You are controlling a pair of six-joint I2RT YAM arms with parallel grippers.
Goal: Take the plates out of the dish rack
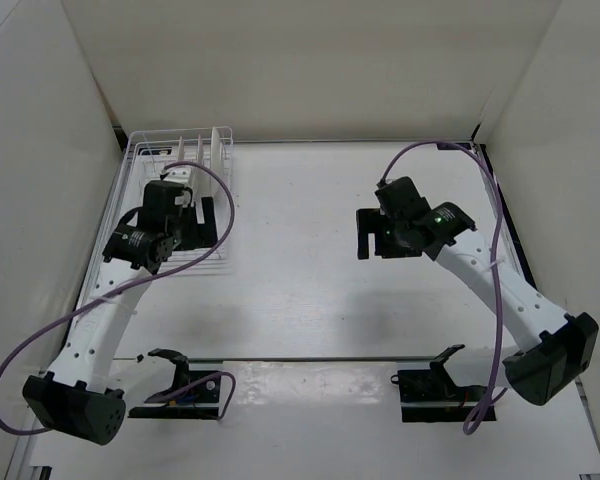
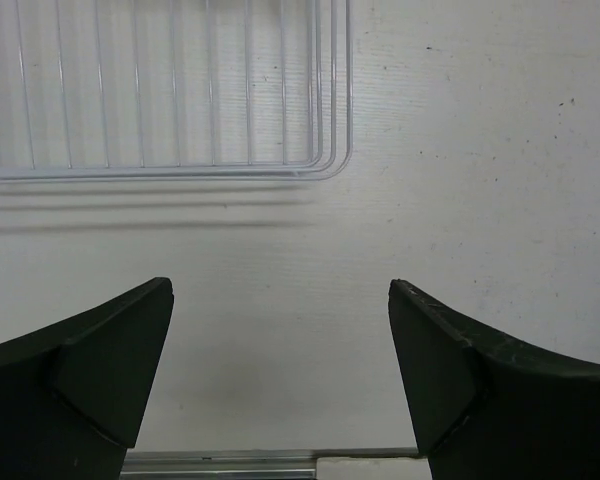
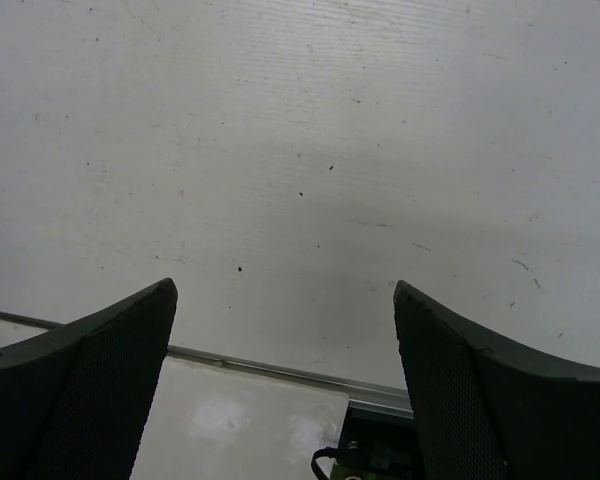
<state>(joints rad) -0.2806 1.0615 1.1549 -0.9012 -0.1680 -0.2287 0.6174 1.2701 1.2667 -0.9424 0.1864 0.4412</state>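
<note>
**A:** Top view: plates (image 1: 219, 146) stand edge-on at the far end of the rack (image 1: 145, 160), none out yet. Left gripper (image 1: 206, 222) hangs over the rack's near part, right gripper (image 1: 370, 238) well apart over the table (image 1: 300, 290).

**B:** Left wrist shows it spread and empty, rack corner ahead. Right wrist's the same, just table. Looks like the reach step – next it needs to go farther in and straddle a plate's rim.
</note>
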